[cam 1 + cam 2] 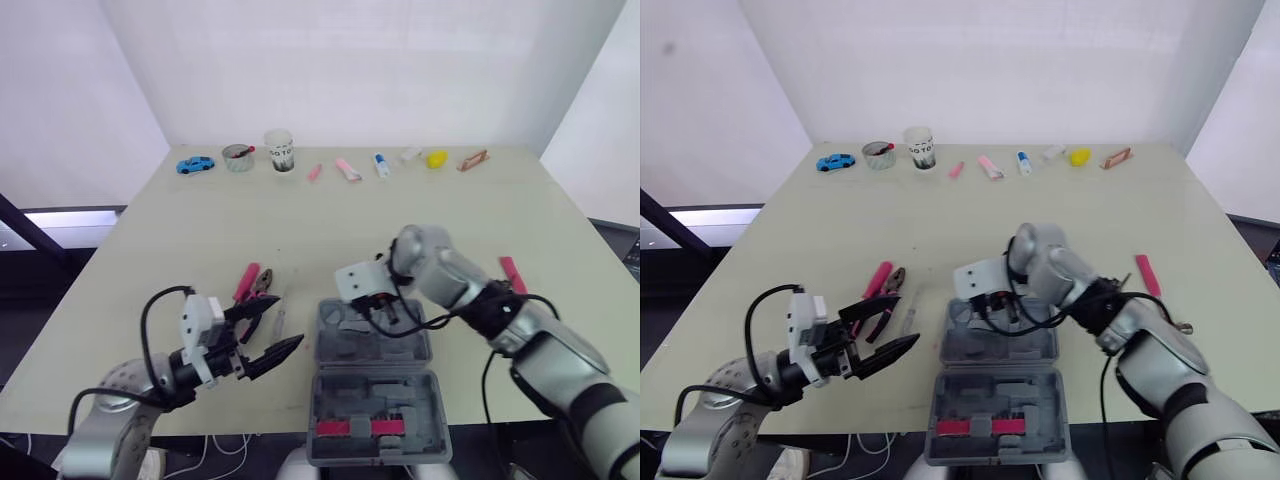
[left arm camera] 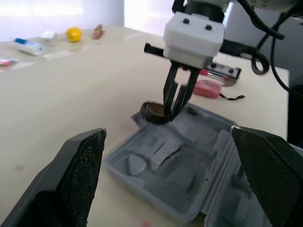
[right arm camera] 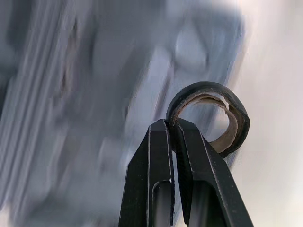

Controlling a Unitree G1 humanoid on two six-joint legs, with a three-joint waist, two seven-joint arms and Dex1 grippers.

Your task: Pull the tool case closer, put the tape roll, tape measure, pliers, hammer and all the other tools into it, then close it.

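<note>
Over one open tool case point(image 1: 1040, 395) — right fingers point(image 3: 154, 179) pinching one tape roll point(image 3: 239, 118), left fingers point(image 2: 80, 175) spread, empty.

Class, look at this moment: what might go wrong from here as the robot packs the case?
1. The right gripper pinches the tape roll by its thin wall alone; it may slip and drop outside the tool case.
2. The left gripper, jaws open, hovers near the pliers; a careless reach may push them away.
</note>
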